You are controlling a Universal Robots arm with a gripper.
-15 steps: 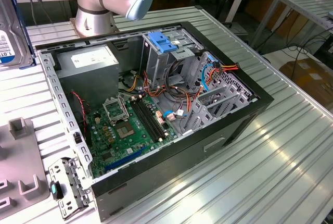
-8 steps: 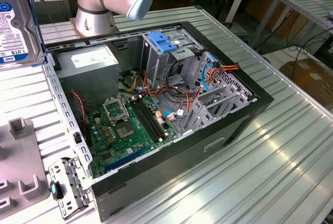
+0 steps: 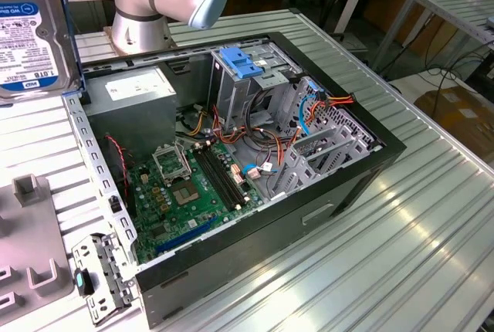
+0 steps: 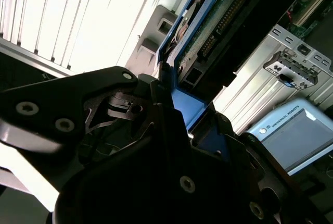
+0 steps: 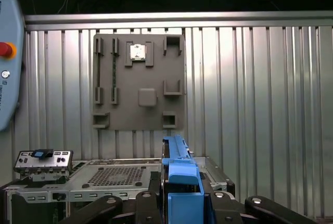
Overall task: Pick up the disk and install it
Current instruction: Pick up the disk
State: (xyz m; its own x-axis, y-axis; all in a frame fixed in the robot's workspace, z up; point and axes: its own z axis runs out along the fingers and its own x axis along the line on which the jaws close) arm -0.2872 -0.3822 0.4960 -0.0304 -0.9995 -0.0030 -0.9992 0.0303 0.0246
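Disk [image 3: 31, 38] aloft beside the open computer case [image 3: 347, 185]
The tool [image 5: 181, 206] clamps it edge-on; a square, steady approach to the drive cage [image 3: 231, 96] likely matters most.

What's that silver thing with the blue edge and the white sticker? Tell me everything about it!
That's the disk, a flat rectangle of silver-grey metal with a white label on its face and a blue plastic frame along its edges. In the second wrist view its other side shows a green circuit board. The gripper is clamped on the blue frame. In the exterior view the disk stands upright at that view's left, lifted, apart from the open computer case.
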